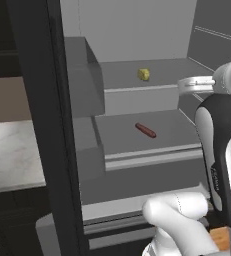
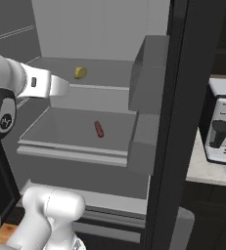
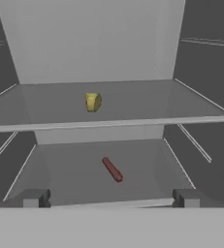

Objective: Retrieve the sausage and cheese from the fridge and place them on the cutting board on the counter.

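Note:
The fridge (image 1: 137, 45) stands open, its light grey shelves facing me. The cheese (image 3: 92, 102), a small yellow chunk, sits on the upper shelf (image 1: 144, 74) (image 2: 80, 72). On the shelf below lies the sausage (image 3: 112, 169), dark reddish-brown and angled (image 1: 145, 130) (image 2: 99, 129). My gripper (image 3: 111, 198) is open and holds nothing, hovering in front of the shelves at about upper-shelf height. Both items lie ahead of it, untouched. The marble counter (image 1: 9, 150) shows left of the fridge door. A small light-brown corner (image 1: 220, 238) shows by my arm's base; I cannot tell if it is the cutting board.
The black fridge door edge (image 1: 47, 125) stands upright to the left of the shelves, the other door (image 2: 180, 122) to the right. Grey door bins (image 1: 84, 75) jut beside the shelves. A silver appliance (image 2: 222, 128) sits on the right counter.

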Tool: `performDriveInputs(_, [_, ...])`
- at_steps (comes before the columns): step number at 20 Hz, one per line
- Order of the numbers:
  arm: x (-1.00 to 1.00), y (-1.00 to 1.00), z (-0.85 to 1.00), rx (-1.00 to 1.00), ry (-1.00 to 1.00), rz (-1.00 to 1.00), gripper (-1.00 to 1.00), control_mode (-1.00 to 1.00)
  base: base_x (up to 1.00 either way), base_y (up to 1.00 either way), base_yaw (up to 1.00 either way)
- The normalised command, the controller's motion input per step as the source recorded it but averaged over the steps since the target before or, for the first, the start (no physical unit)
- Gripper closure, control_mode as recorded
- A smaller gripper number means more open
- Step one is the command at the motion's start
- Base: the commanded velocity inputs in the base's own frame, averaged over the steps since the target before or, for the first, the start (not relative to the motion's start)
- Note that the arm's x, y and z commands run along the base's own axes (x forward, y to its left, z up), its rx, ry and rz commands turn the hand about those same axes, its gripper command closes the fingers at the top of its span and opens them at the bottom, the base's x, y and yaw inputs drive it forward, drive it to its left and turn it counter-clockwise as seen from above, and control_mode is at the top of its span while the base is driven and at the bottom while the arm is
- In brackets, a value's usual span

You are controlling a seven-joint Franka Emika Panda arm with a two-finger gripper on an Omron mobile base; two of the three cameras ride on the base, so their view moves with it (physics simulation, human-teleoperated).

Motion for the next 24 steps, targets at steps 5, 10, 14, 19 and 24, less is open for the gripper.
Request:
performDriveInputs(5, [0.00, 0.00, 0.00, 0.00, 0.00, 0.00, -1.00, 1.00, 0.72, 0.00, 0.00])
performDriveInputs(10, [0.00, 0.00, 0.00, 0.00, 0.01, 0.00, -1.00, -1.00, 0.05, 0.00, 0.00])
performDriveInputs(14, [0.20, 0.00, 0.00, 0.01, 0.13, 0.00, -1.00, -1.00, 0.00, 0.00, 0.00])
performDriveInputs(19, [0.18, 0.00, -0.22, 0.02, 0.35, 0.04, -1.00, -1.00, 0.00, 0.00, 0.00])
performDriveInputs(24, [0.00, 0.00, -0.41, 0.00, 0.03, 0.03, -1.00, -1.00, 0.00, 0.00, 0.00])
